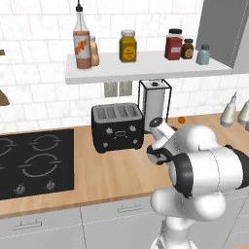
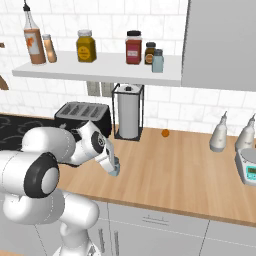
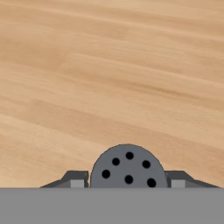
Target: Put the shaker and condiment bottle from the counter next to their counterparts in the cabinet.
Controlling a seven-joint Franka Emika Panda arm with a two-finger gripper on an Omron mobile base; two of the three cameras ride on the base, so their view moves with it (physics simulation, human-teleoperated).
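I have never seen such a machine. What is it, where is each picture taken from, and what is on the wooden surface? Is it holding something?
It is a white robot arm in a simulated kitchen. Two pictures come from cameras behind it, left and right; the third looks along its end effector. The end effector is down at the counter, its fingers on either side of a small shaker, whose grey cap with holes shows in the hand picture. Whether the fingers already press it, I cannot tell. Also on the counter: a toaster, a paper towel holder and a small orange bottle. Above, the shelf carries bottles and jars.
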